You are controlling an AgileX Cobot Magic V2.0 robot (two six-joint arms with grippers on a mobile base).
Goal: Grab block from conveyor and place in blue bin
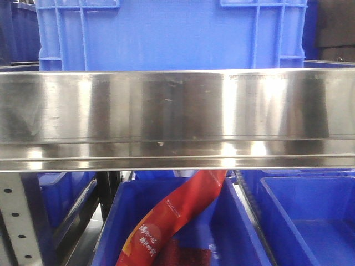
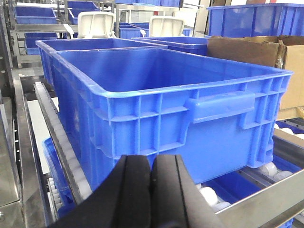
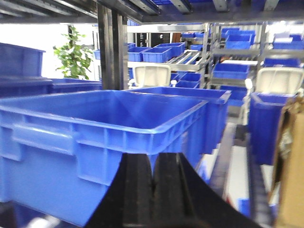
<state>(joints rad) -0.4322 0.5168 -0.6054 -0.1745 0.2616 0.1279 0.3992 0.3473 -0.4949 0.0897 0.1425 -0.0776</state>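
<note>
Front view: a steel rail (image 1: 177, 119) fills the middle of the frame. Above it, the wall of a blue bin (image 1: 166, 33). Below it, lower bins, one holding a red packet (image 1: 172, 221). No conveyor, no block, and none of my claws show here.

Left wrist view: my left claw (image 2: 151, 178) is clenched, black fingers pressed together with nothing between them. Straight ahead and near sits the blue bin (image 2: 171, 104), open-topped, ribbed walls, a moulded handle on its near end, resting on white rollers (image 2: 209, 194). What I see of its inside is bare. A cardboard box (image 2: 247, 50) stands to its right.

Right wrist view: my right claw (image 3: 153, 183) is likewise clenched on nothing. It faces a blue bin from the other end, slightly blurred.

Judgement: the grab is not yet made. I hold no block, and the conveyor and block are out of sight in all three views. Next I must find the belt, then release one claw before reaching.
</note>
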